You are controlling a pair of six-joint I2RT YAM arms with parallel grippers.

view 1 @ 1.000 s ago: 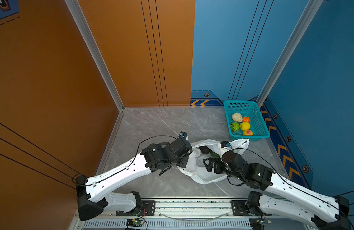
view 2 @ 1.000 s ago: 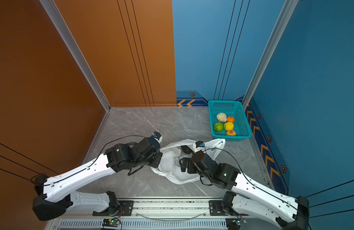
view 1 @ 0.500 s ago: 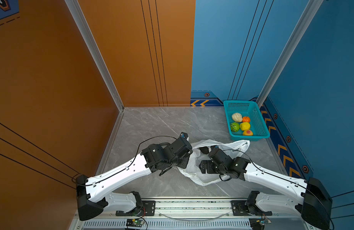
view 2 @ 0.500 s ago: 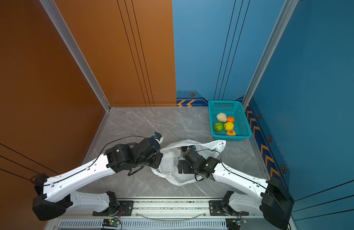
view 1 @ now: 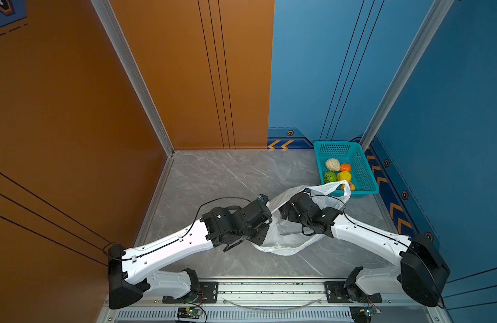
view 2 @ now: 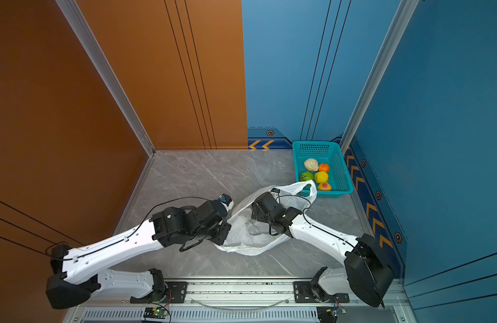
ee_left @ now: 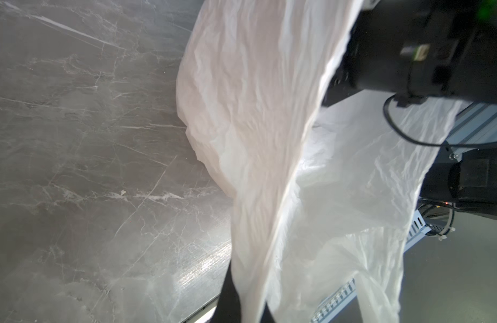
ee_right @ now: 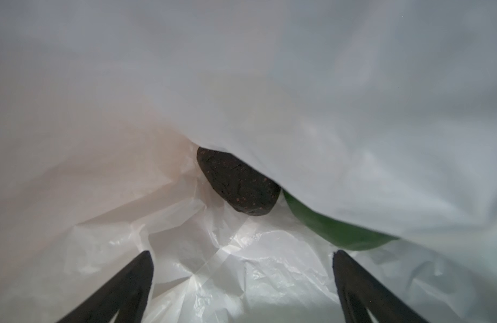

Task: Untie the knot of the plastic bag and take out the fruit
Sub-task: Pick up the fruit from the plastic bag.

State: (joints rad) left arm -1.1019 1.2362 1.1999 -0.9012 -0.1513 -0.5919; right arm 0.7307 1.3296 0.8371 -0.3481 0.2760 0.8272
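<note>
The plastic bag (view 1: 286,240) is slumped on the grey marble bench (view 1: 213,179) right between my two arms, with its mouth open toward the right arm. In both top views one handle loop (view 1: 335,188) of the plastic bag (view 2: 247,237) trails off to the teal basket (view 1: 364,167) and overlaps its near rim.

Inside the bag, on the right wrist cam, I can see a dark speckled fruit (ee_right: 238,184) and just beside it a green fruit (ee_right: 325,226). Both are half tucked under sagging plastic. My right end effector (ee_right: 241,279) is in the bag's mouth with its fingers (ee_right: 124,288) spread wide and only crinkled plastic between them. Both fruits sit ahead of the tips, not touching them.

My left end effector (ee_left: 241,307) is pressed together on the bag's edge, pinching a sheet of it that rises taut from the tips in the left wrist view. In the top views those fingers are hidden behind the wrist and the plastic.

The basket sits in the far right corner of the bench, against the blue wall. It holds a cream fruit (view 1: 332,164), an orange fruit (view 1: 345,167), a netted green fruit (view 1: 329,176), a yellow fruit (view 1: 344,176) and a peach (view 1: 352,186) — in a top view the loop covers part of the peach.
</note>
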